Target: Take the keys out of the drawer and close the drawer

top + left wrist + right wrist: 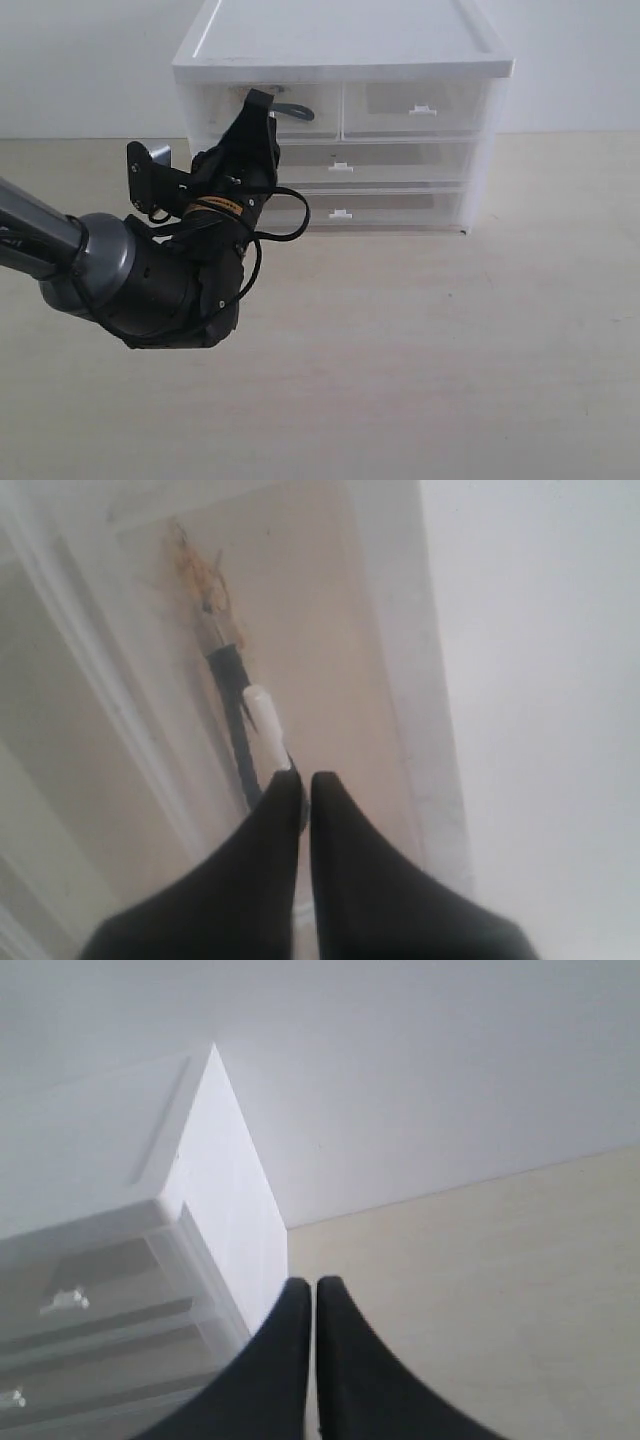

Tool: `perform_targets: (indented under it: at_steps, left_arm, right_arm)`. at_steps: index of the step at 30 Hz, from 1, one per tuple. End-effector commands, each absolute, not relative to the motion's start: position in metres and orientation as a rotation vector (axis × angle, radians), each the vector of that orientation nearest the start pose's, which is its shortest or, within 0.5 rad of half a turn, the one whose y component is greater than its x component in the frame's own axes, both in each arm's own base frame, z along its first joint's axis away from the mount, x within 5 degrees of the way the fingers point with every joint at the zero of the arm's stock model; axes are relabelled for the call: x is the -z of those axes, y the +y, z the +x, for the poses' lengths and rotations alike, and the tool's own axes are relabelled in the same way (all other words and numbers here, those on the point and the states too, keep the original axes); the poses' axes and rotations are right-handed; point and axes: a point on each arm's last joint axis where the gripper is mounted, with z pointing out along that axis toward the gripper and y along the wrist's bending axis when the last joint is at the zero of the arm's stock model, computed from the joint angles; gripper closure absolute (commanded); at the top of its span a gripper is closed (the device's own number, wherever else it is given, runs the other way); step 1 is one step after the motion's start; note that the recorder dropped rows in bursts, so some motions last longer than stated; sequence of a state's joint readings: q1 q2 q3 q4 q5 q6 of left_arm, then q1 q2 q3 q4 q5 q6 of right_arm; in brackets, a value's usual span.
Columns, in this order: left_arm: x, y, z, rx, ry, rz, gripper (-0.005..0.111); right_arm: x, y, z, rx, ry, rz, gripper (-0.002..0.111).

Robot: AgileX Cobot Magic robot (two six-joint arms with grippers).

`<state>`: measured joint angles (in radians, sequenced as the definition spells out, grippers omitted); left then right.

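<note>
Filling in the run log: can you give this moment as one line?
left gripper shut at drawer handle | keys inside | right gripper shut, beside drawer unit

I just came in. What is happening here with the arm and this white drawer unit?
The left gripper is at the small top-left drawer of the white drawer unit, its jaws nearly together right by the white tab handle. The keys lie inside the drawer with their black strap; they are not out yet. The right gripper hangs shut off to the side of the unit, holding nothing.
</note>
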<state>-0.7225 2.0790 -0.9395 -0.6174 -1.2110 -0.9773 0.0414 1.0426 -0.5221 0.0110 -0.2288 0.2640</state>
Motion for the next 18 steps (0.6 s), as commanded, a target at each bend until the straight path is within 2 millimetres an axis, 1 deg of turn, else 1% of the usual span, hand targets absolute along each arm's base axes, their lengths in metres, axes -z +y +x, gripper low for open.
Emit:
perform_targets:
  at_steps: [1, 2, 3, 4, 5, 6, 7, 8, 10, 11, 14, 16, 18]
  left_arm:
    - [-0.15, -0.218, 0.327, 1.105, 1.344, -0.872, 0.103]
    - [-0.15, -0.218, 0.327, 1.105, 1.344, -0.872, 0.103]
    - [-0.15, -0.218, 0.327, 1.105, 1.344, -0.872, 0.103]
    - [-0.15, -0.218, 0.327, 1.105, 1.344, -0.872, 0.103]
    - [-0.15, -0.218, 0.327, 1.105, 1.344, -0.872, 0.103]
    - [-0.15, -0.218, 0.327, 1.104, 1.343, -0.874, 0.103]
    - [-0.15, -0.218, 0.327, 1.104, 1.343, -0.874, 0.103]
    - [-0.15, -0.218, 0.327, 1.104, 1.343, -0.874, 0.103]
    - [-0.15, -0.218, 0.327, 1.104, 1.343, -0.874, 0.103]
    - [-0.15, -0.218, 0.327, 1.104, 1.343, -0.874, 0.103]
    - [-0.15, -0.218, 0.327, 1.104, 1.343, -0.874, 0.103]
    - [-0.15, -0.218, 0.327, 1.104, 1.343, -0.874, 0.103]
    - [-0.15, -0.218, 0.327, 1.104, 1.343, -0.874, 0.103]
  right_arm:
    - [-0.291, 0.033, 0.244, -0.221, 1.777, -0.022, 0.109]
    - [-0.291, 0.042, 0.25, -0.22, 1.781, -0.09, 0.109]
    - [-0.291, 0.058, 0.26, -0.225, 1.767, -0.213, 0.109]
    - [-0.29, 0.065, 0.265, -0.221, 1.767, -0.265, 0.109]
    - [-0.284, 0.075, 0.276, -0.218, 1.773, -0.33, 0.109]
    - [-0.28, 0.078, 0.282, -0.217, 1.767, -0.358, 0.109]
    - [-0.268, 0.084, 0.292, -0.21, 1.748, -0.418, 0.109]
    - [-0.261, 0.088, 0.299, -0.214, 1.71, -0.454, 0.109]
    - [-0.243, 0.094, 0.31, -0.215, 1.669, -0.51, 0.109]
    - [-0.238, 0.096, 0.314, -0.22, 1.649, -0.524, 0.109]
    - [-0.218, 0.099, 0.321, -0.235, 1.686, -0.527, 0.109]
    - [-0.211, 0.098, 0.325, -0.212, 1.67, -0.519, 0.109]
    - [-0.21, 0.096, 0.328, -0.178, 1.652, -0.495, 0.109]
